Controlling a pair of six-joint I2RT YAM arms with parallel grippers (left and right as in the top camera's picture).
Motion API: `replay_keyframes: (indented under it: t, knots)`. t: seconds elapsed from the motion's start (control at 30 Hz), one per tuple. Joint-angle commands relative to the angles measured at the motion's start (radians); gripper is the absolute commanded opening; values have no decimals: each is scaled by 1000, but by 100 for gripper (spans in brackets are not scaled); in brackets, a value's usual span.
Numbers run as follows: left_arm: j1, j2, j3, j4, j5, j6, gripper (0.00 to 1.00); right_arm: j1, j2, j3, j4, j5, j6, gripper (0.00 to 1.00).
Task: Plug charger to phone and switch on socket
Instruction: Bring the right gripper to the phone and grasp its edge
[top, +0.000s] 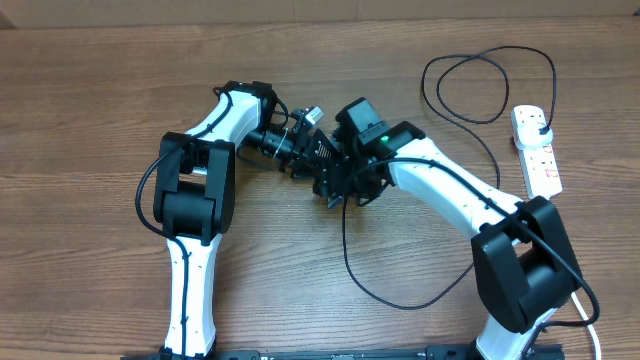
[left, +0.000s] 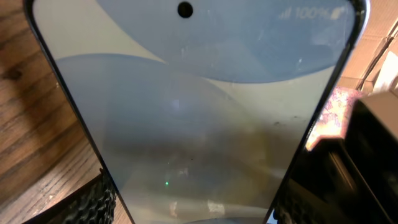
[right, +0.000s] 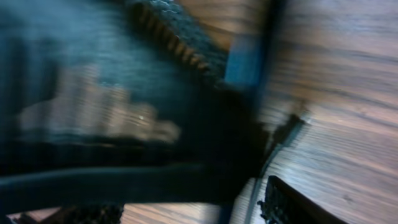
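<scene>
The phone (left: 199, 112) fills the left wrist view, its pale blue screen lit. My left gripper (left: 196, 208) is shut on it, one finger on each long edge. From overhead both grippers meet at the table's middle, the left gripper (top: 303, 148) and the right gripper (top: 345, 185), and the phone is hidden under them. The charger's thin black cable (top: 400, 300) loops from the right gripper to its plug head (top: 541, 127) in the white socket (top: 537, 152). In the blurred right wrist view the small plug tip (right: 289, 127) sits at the phone's dark edge (right: 245, 62). The right gripper (right: 186, 208) stands open, the cable beside one finger (right: 295, 199).
A further loop of the black cable (top: 480, 85) lies at the back right near the socket. The socket's thick white cord (top: 590, 300) runs down the right edge past the right arm's base. Brown cardboard (top: 320, 10) lines the table's far edge.
</scene>
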Motion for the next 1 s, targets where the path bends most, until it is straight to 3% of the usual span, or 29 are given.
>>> replay_keyframes:
  t: [0.0, 0.3, 0.43, 0.63, 0.9, 0.97]
  knots:
    - [-3, 8, 0, 1, 51, 24, 66, 25, -2, 5, 37, 30, 7, 66]
    - [-3, 8, 0, 4, -26, 23, 66, 29, -2, 5, 41, 164, 55, 57]
    - [-3, 8, 0, 12, -29, 22, 66, 29, -2, 5, 52, 164, 55, 46]
    - [-3, 8, 0, 16, -29, 21, 67, 29, -2, 5, 57, 163, 59, 19]
    - [-3, 8, 0, 26, -22, 22, 73, 29, -2, 5, 57, 163, 59, 4]
    - [-1, 8, 0, 26, 1, 23, 73, 27, -2, 5, 57, 164, 58, 4]
